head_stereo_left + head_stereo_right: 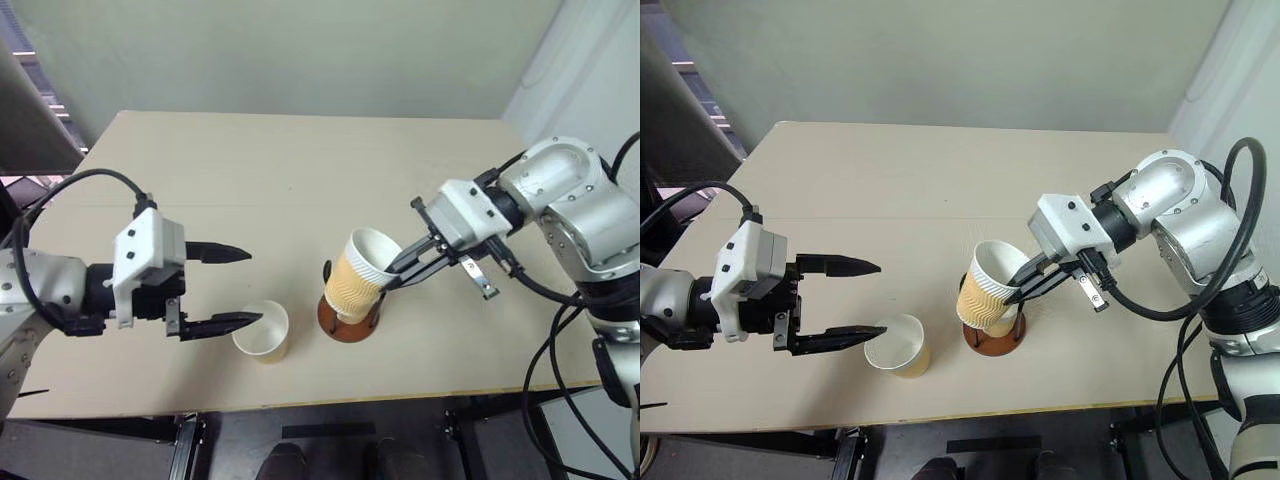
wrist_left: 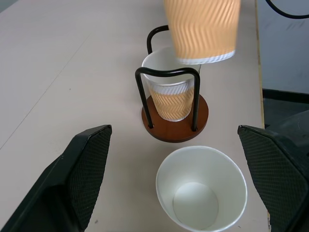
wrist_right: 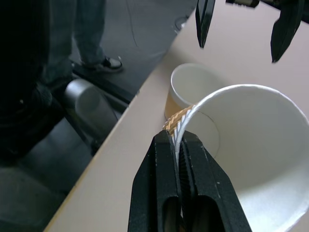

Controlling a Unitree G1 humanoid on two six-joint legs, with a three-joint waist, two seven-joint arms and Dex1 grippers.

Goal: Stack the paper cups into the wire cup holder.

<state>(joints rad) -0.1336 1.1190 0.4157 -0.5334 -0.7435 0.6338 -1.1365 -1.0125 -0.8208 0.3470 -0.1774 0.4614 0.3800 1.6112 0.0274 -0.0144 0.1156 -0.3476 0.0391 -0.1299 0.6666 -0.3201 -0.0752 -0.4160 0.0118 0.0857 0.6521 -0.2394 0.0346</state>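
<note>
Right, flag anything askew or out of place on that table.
Only the held cup: the right hand pinches its rim, tilted, above the wire cup holder, where one cup already sits upright. A third cup stands upright by the open left hand. No spills or damage.

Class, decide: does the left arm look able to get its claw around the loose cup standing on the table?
Probably yes. The left claw is open right beside the loose cup, with nothing between them. The right claw holds another cup over the wire holder, off to the side.
</note>
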